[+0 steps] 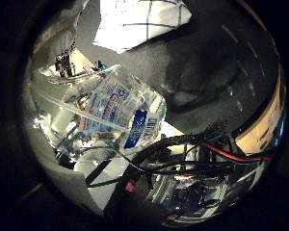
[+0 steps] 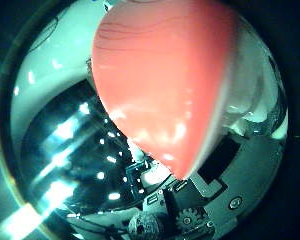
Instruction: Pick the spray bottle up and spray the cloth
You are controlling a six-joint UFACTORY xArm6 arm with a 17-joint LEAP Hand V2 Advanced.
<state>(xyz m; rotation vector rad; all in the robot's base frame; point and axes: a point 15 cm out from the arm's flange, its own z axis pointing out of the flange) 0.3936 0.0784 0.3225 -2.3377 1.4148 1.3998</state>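
The spray bottle (image 1: 120,108) is clear with a blue and white label and lies close against the palm in the little finger side view. Its red spray head (image 2: 170,80) fills much of the thumb side view. My right hand (image 2: 252,118) has white fingers curled beside the red head, and black geared parts show at the edge. The hand is shut on the bottle. The white cloth (image 1: 140,21) lies on the dark table (image 1: 226,72), away from the bottle, beyond its end.
A light-coloured edge (image 1: 272,123) runs along one side of the dark table. Bright reflections (image 2: 65,150) shine on a dark glossy surface beside the red head.
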